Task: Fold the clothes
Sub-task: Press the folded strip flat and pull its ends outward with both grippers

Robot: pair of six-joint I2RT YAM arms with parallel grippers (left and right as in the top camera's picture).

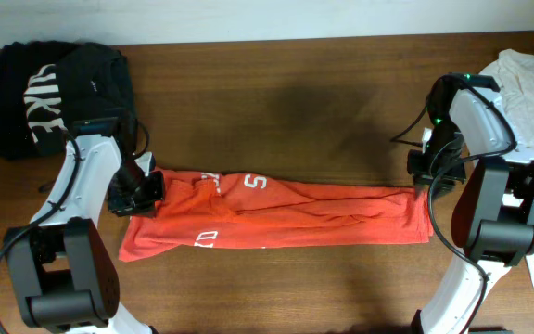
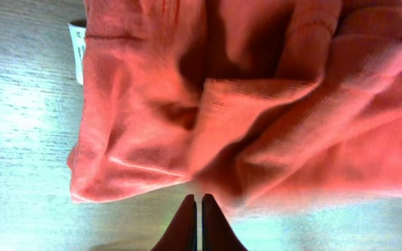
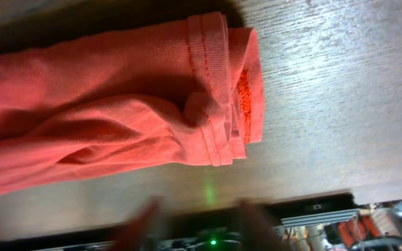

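A red-orange shirt [image 1: 276,213] with white lettering lies folded into a long band across the wooden table [image 1: 276,102]. My left gripper [image 1: 139,193] is at the shirt's left end; in the left wrist view its fingers [image 2: 199,203] are shut and empty, tips just off the bunched red cloth [image 2: 243,104]. My right gripper [image 1: 431,176] hovers by the shirt's right end. In the right wrist view its fingers [image 3: 197,213] are blurred, spread open and empty, apart from the hemmed cloth edge [image 3: 222,90].
A black garment [image 1: 49,83] with white lettering lies heaped at the back left. A white garment [image 1: 531,93] lies at the right edge. A white tag [image 2: 77,52] sticks out beside the shirt in the left wrist view.
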